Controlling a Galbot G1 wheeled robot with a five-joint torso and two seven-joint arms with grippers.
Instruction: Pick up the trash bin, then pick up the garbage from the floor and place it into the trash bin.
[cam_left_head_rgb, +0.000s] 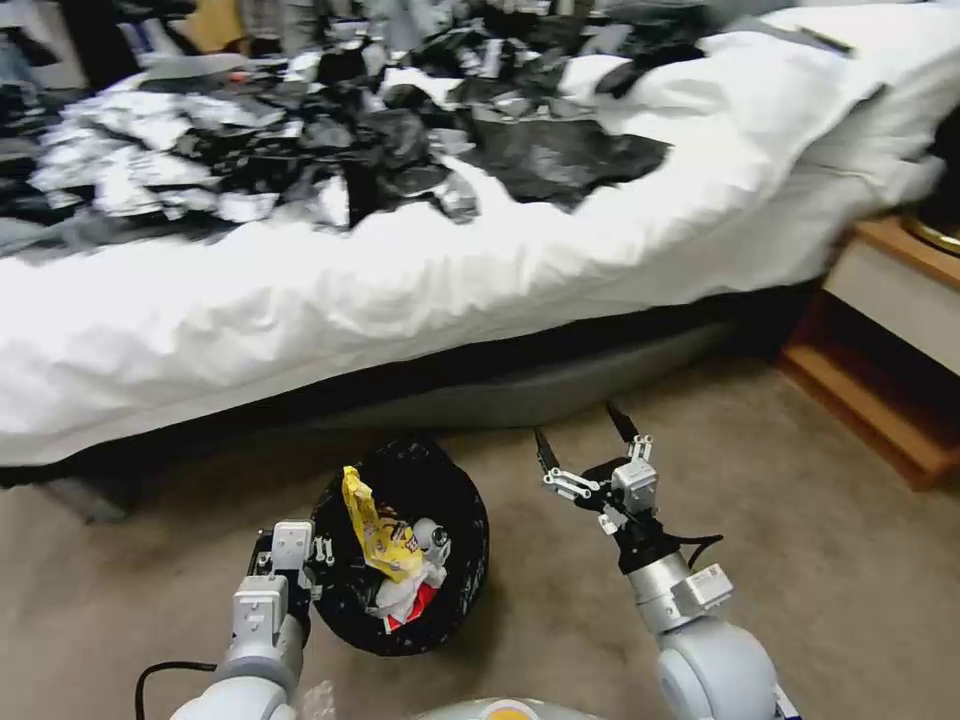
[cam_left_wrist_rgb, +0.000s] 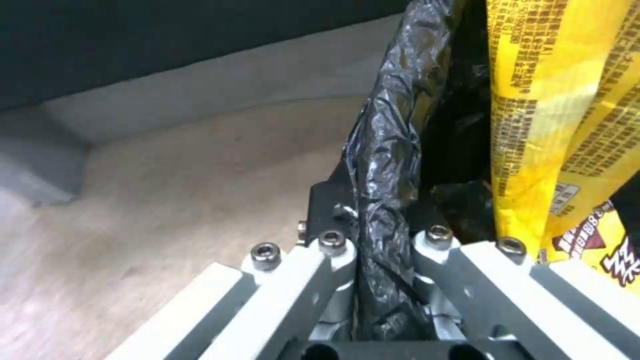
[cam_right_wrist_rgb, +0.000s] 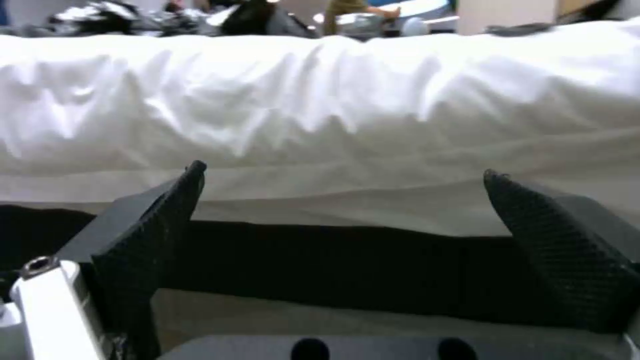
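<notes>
On carpet (cam_left_head_rgb: 820, 600), left gripper (cam_left_head_rgb: 318, 552) pinches one trash bin (cam_left_head_rgb: 460, 590); right gripper (cam_left_head_rgb: 582, 440) fingers spread.

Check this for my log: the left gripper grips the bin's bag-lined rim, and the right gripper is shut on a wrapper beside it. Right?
Not quite. The right gripper is open and holds nothing, as the right wrist view shows. The left gripper does grip the rim of the bin, and the yellow wrapper sits inside the bin.
</notes>
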